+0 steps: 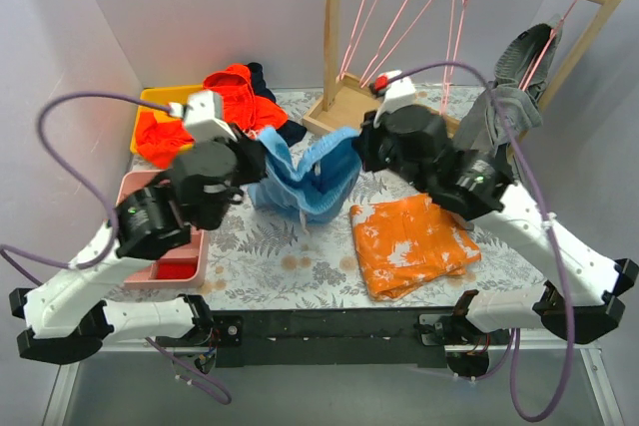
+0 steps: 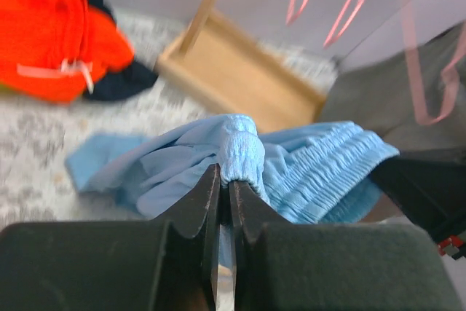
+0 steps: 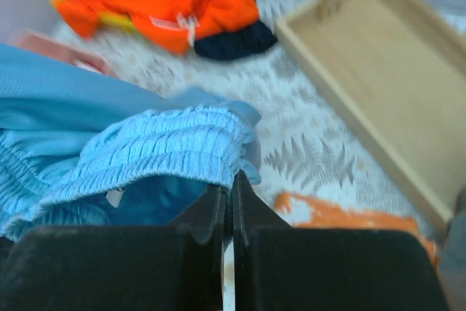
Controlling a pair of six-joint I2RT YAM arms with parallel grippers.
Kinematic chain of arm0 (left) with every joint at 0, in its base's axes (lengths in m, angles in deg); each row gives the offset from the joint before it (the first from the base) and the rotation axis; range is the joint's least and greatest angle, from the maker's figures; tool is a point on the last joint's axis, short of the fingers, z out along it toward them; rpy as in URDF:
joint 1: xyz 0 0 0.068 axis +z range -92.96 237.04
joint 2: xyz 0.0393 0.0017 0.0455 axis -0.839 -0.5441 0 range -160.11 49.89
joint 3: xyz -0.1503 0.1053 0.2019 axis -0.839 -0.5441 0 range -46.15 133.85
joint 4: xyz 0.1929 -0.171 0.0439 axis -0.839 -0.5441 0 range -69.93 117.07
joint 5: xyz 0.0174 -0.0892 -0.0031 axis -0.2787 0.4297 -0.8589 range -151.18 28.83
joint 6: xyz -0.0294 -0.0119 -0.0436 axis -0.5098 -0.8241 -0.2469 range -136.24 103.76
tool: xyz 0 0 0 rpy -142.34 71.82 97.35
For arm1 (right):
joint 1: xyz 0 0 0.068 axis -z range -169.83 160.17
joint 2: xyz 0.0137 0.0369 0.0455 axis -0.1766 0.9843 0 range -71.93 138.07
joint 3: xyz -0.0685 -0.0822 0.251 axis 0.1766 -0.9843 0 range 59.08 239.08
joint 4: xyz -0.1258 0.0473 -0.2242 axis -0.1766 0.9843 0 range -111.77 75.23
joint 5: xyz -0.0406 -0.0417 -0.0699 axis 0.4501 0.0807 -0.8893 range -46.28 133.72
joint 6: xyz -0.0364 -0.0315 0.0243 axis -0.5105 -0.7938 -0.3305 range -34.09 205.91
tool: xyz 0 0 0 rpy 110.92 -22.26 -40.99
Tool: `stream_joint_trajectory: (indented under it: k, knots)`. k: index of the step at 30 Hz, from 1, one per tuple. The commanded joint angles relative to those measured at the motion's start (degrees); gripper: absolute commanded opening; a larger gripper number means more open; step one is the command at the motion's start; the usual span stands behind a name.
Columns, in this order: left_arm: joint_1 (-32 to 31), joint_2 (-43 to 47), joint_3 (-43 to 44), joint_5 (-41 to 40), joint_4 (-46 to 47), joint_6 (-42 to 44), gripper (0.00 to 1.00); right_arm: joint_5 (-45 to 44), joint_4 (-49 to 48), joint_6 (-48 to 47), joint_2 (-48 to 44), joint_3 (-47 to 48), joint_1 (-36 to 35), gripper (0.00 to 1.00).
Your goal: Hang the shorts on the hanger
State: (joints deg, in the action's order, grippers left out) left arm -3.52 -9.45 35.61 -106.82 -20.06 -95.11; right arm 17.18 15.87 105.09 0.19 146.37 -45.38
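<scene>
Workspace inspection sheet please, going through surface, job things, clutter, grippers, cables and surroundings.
Surface: floral-patterned table, crowded.
Job's things: light blue shorts stretched by the waistband between both grippers; pink wire hangers hang on the rack, shorts not yet on one.
Clutter: orange mottled cloth front right; red-orange garments and a dark garment back left; yellow tray; pink tray; grey garment on one hanger.
Grippers: left gripper and right gripper both shut on the shorts.
Cables: purple cables loop off both arms.
Surroundings: wooden rack at the back; plain walls.
</scene>
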Motion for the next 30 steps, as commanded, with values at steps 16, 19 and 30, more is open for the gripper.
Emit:
stream_joint_trajectory:
  k: [16, 19, 30]
  knots:
    - [27.2, -3.4, -19.9, 31.2, 9.0, 4.3, 0.00, 14.6, -4.0, 1.5, 1.0, -18.4, 10.8, 0.01]
    - [27.2, -3.2, -31.4, 42.4, 18.0, -0.9, 0.00, 15.6, -8.3, 3.1, 5.5, -25.8, 12.1, 0.03]
    - [27.2, -1.8, -31.1, 41.5, 17.0, 1.5, 0.24, 14.0, -4.3, 2.0, 3.4, -19.1, 9.6, 0.73]
